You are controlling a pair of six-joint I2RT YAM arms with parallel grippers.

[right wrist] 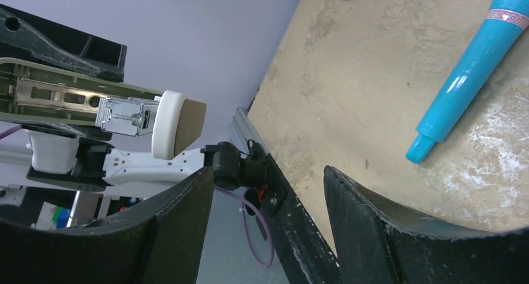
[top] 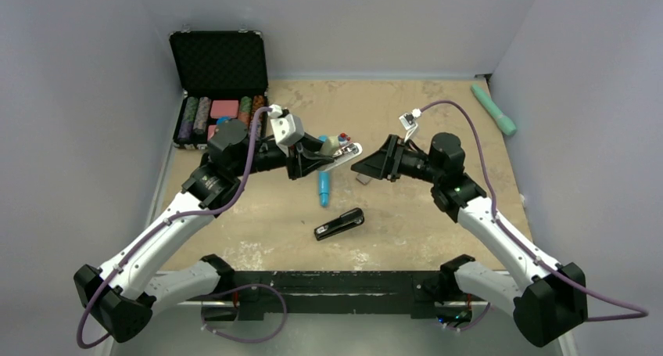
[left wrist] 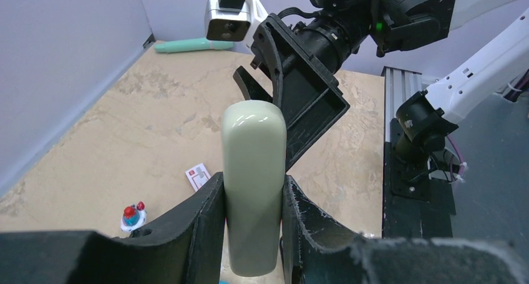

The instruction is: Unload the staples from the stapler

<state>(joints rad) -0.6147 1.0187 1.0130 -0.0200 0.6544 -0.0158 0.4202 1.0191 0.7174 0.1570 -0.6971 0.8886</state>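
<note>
Left gripper [top: 332,159]: jaws closed on the two sides of the pale green stapler [top: 346,150], holding it clear of the table [top: 438,121] near its centre, free end pointing toward 3 o'clock. Right gripper [top: 371,167]: jaws spread wide, grasping nothing, facing that free end from 3 o'clock, near but not touching. From the right wrist, the stapler's underside shows a metal channel set in the pale body and a rounded white end; whether staples lie inside cannot be told. Blue marker [top: 324,185] at 7 o'clock of the stapler; black stapler [top: 338,224] at 6 o'clock, both on the table.
</note>
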